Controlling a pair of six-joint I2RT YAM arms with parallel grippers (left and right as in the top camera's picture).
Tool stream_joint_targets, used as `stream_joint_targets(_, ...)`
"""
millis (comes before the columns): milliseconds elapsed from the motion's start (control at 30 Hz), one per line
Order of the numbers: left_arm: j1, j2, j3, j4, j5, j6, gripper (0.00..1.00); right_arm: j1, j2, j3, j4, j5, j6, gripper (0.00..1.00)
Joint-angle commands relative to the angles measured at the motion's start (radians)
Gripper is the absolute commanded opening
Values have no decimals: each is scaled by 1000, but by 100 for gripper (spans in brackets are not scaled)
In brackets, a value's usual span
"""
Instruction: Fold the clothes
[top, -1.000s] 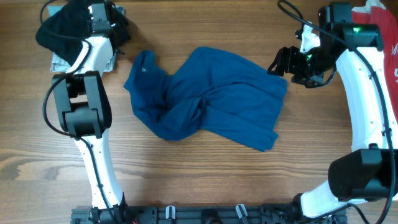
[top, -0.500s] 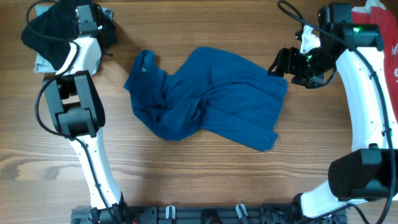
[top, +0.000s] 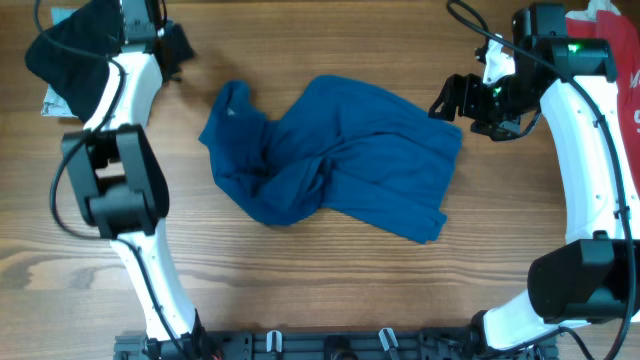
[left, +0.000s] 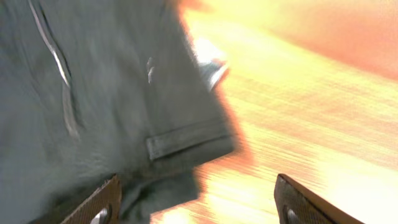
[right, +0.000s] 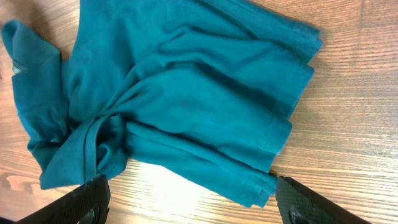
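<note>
We find the blue shirt (top: 335, 155) crumpled mid-table (top: 330, 290), not folded yet; right claw (right: 193, 204) gapes by its upper right corner, left claw (left: 202, 202) gapes over the black garment (top: 70, 55), upper left.

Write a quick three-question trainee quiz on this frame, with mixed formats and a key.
1. True or false: the blue shirt lies neatly folded.
2. In the left wrist view, which fabric is under the left gripper? A. blue shirt B. black garment C. neither
3. Fill in: the right gripper hovers at the shirt's edge with its jaws ___, gripping nothing.

Key: 1 false, it is crumpled; 2 B; 3 open.
</note>
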Motion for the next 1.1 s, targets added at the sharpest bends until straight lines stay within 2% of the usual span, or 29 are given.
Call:
stream_joint_targets(0, -73, -205, 6, -39, -21, 1, 92, 0, -13, -6, -10, 12, 29, 86)
stream_joint_targets(67, -109, -276, 6, -90, -21, -34, 94, 0, -36, -6, -42, 12, 29, 86)
stream_joint_targets(100, -130, -325, 6, -137, -21, -95, 92, 0, -66, -6, -57, 12, 30, 85)
stream_joint_targets(167, -148, -380, 6, -246, -20, -174, 82, 0, -142, -6, -81, 12, 29, 86)
stream_joint_targets(200, -160, -415, 6, -388, 11, -210, 79, 0, -216, -6, -100, 12, 29, 86)
stream_joint_targets(267, -178, -462, 6, -567, 115, -210, 87, 0, -308, -6, -126, 13, 25, 88)
stream_joint_targets(300, -193, -492, 6, -680, 199, -210, 88, 0, -356, -6, -148, 13, 25, 90)
stream_joint_targets(367, -254, -554, 6, -859, 248, -210, 88, 0, -435, -6, -186, 23, 26, 92)
stream_joint_targets(433, -319, -594, 6, -977, 196, -293, 95, 0, -467, -6, -211, 57, 33, 93)
stream_joint_targets(467, -359, -615, 6, -1042, 130, -374, 100, 0, -483, -6, -228, 73, 54, 95)
stream_joint_targets(533, -451, -667, 6, -1141, 31, -531, 100, 0, -499, -6, -233, 95, 80, 99)
stream_joint_targets(633, -563, -725, 4, -1222, -20, -619, 100, -3, -500, -6, -212, 216, 197, 99)
stream_joint_targets(733, -652, -765, -62, -1248, -25, -693, 100, -41, -486, -6, -173, 233, 213, 100)
stream_joint_targets(800, -692, -795, -222, -1210, -27, -792, 100, -120, -457, -6, -153, 221, 207, 100)
stream_joint_targets(933, -730, -799, -443, -1012, 90, -811, 100, -217, -374, -6, -156, 137, 108, 100)
stream_joint_targets(967, -748, -799, -534, -903, 164, -816, 100, -228, -339, -6, -163, 139, 92, 100)
stream_joint_targets(1067, -787, -799, -690, -736, 215, -909, 98, -229, -280, -6, -152, 137, 85, 100)
